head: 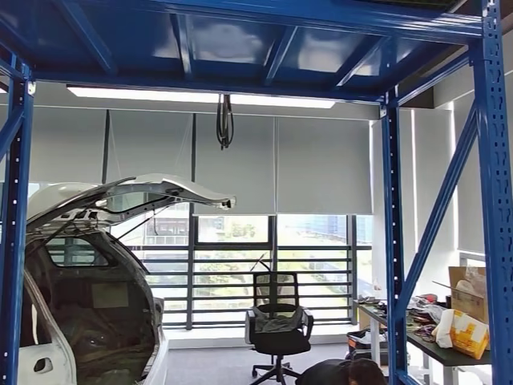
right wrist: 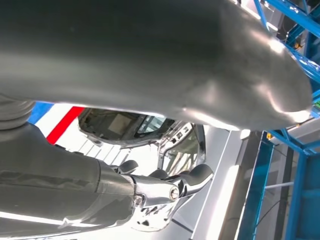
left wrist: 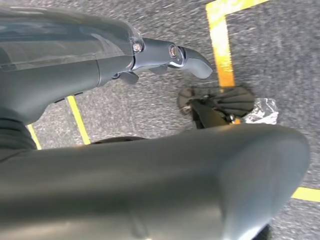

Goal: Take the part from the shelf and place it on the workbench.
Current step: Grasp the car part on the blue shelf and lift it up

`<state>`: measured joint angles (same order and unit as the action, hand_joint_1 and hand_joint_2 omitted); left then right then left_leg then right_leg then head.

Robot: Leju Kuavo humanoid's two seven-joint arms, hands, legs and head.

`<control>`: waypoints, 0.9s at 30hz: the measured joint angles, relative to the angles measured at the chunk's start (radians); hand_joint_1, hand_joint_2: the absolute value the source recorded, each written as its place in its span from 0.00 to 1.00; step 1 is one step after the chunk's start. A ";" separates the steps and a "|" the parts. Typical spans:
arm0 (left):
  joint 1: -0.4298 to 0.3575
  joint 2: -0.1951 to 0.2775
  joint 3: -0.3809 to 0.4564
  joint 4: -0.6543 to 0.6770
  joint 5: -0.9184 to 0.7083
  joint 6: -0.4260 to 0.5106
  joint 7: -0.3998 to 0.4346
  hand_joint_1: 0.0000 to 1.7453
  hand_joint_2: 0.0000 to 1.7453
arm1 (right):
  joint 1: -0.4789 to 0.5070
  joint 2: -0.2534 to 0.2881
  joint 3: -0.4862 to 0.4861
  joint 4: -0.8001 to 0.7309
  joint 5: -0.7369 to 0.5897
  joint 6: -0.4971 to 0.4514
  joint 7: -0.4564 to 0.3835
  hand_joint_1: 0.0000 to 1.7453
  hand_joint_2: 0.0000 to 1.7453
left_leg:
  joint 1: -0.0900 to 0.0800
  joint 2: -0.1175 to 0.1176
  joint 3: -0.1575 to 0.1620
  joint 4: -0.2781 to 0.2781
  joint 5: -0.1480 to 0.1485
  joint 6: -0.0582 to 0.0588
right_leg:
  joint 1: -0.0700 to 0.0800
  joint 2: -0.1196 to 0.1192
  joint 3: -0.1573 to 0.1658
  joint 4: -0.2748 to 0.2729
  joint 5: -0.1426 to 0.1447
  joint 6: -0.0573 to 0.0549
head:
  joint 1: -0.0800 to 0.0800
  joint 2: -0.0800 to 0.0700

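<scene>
Head view looks out level through a blue steel rack, its upper deck overhead and a lit strip lamp beneath it. Beyond the rack stands a white car with its tailgate raised, at the left; a black office chair sits before the windows, and grey roller blinds hang half down. At the right, a cluttered table carries a cardboard box and a yellow-and-white package. The dark top of a person's head shows at the lower edge, near the table. Left hand hangs over grey carpet marked with yellow tape lines; thumb and fingers are extended and apart, holding nothing. Right hand is raised, fingers likewise straight and spread, nothing in it, with the car's open tailgate behind. Cannot tell where the part is; no frame lets me pick it out on shelf or bench.
</scene>
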<state>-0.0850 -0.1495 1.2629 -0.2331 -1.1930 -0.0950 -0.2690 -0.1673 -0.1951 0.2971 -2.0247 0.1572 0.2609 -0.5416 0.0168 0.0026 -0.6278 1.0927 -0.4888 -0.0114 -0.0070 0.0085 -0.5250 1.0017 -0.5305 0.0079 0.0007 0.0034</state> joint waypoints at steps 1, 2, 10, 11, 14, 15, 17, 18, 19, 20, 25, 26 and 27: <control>-0.001 0.000 0.000 0.000 0.000 0.000 0.000 0.00 0.00 | 0.000 0.000 0.000 0.000 0.000 0.000 0.000 0.00 0.00 | -0.002 0.000 0.017 -0.036 0.009 0.005 | 0.001 0.001 0.005 0.000 -0.006 0.006 | 0.000 0.000; -0.002 0.000 0.000 0.000 0.000 0.000 0.000 0.00 0.00 | -0.001 -0.001 0.000 0.000 0.000 0.000 0.000 0.00 0.00 | -0.004 0.000 0.024 -0.050 0.004 0.011 | 0.002 0.001 0.009 0.001 -0.009 0.013 | 0.000 0.000; -0.003 0.000 0.000 0.000 0.000 -0.001 -0.001 0.00 0.00 | -0.005 -0.001 0.001 0.001 0.002 0.000 0.001 0.00 0.00 | -0.003 -0.003 0.060 -0.067 -0.020 0.049 | -0.002 -0.004 -0.128 0.256 -0.104 0.043 | 0.000 0.000; -0.002 0.000 0.000 0.000 -0.001 -0.001 -0.001 0.00 0.00 | -0.004 -0.001 0.002 0.001 0.002 0.000 0.001 0.00 0.00 | -0.004 -0.003 0.066 -0.067 -0.026 0.050 | -0.002 -0.004 -0.153 0.281 -0.101 0.043 | 0.000 0.000; -0.001 0.000 0.000 0.000 -0.001 -0.001 -0.002 0.00 0.00 | -0.005 -0.001 0.002 0.001 0.003 0.000 0.001 0.00 0.00 | -0.007 -0.005 0.093 -0.067 -0.045 0.047 | 0.000 -0.005 -0.129 0.157 0.008 0.032 | 0.000 0.000; -0.002 0.000 0.000 0.001 -0.001 -0.001 -0.002 0.00 0.00 | -0.006 -0.001 0.002 0.002 0.004 0.000 0.001 0.00 0.00 | -0.007 -0.005 0.102 -0.068 -0.051 0.044 | 0.004 -0.007 -0.112 0.102 0.033 0.025 | 0.000 0.000; -0.003 -0.001 0.000 0.002 -0.001 -0.001 -0.002 0.00 0.00 | -0.008 -0.001 0.003 0.002 0.005 0.000 0.002 0.00 0.00 | -0.008 -0.005 0.111 -0.070 -0.060 0.033 | 0.011 -0.009 -0.094 0.038 0.044 0.009 | 0.000 0.000; -0.003 -0.001 0.000 0.002 -0.001 -0.001 -0.003 0.00 0.00 | -0.008 -0.001 0.003 0.002 0.006 0.000 0.003 0.00 0.00 | -0.008 -0.005 0.114 -0.069 -0.060 0.026 | 0.014 -0.009 -0.092 0.032 0.036 0.002 | 0.000 0.001; -0.002 -0.001 0.000 0.002 -0.001 -0.001 -0.003 0.00 0.00 | -0.009 -0.001 0.004 0.002 0.006 0.000 0.003 0.00 0.00 | -0.009 -0.005 0.119 -0.067 -0.061 0.020 | 0.013 -0.008 -0.085 0.024 0.039 -0.005 | 0.000 0.001; -0.002 -0.002 0.000 0.002 -0.001 -0.001 -0.003 0.00 0.00 | -0.009 -0.001 0.004 0.001 0.006 0.000 0.004 0.00 0.00 | -0.009 -0.004 0.125 -0.062 -0.064 0.015 | 0.011 -0.008 -0.076 0.018 0.045 -0.010 | 0.000 0.000; -0.006 -0.002 0.000 0.002 -0.001 -0.001 -0.004 0.00 0.00 | -0.018 0.000 0.009 0.000 0.011 -0.002 0.005 0.00 0.00 | -0.005 -0.004 -0.006 0.154 -0.154 -0.002 | 0.003 -0.008 -0.041 0.006 0.032 -0.025 | 0.000 0.000; -0.004 -0.002 0.000 0.002 -0.001 0.000 -0.004 0.00 0.00 | -0.018 0.001 0.010 0.000 0.012 -0.003 0.006 0.00 0.00 | -0.004 -0.004 -0.036 0.188 -0.158 -0.004 | 0.003 -0.006 -0.035 0.006 0.025 -0.025 | 0.000 0.000; -0.002 -0.002 0.000 0.002 -0.001 0.000 -0.004 0.00 0.00 | -0.018 0.001 0.012 0.000 0.013 -0.004 0.006 0.00 0.00 | -0.004 -0.004 -0.051 0.188 -0.141 -0.005 | 0.003 -0.004 -0.027 0.006 0.018 -0.024 | 0.000 0.000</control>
<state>-0.0873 -0.1514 1.2631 -0.2308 -1.1944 -0.0951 -0.2728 -0.1848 -0.1943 0.3087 -2.0249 0.1706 0.2565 -0.5353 0.0128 -0.0014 -0.6788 1.2804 -0.6296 -0.0169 -0.0036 0.0041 -0.5516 1.0080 -0.5124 -0.0163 0.0010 0.0034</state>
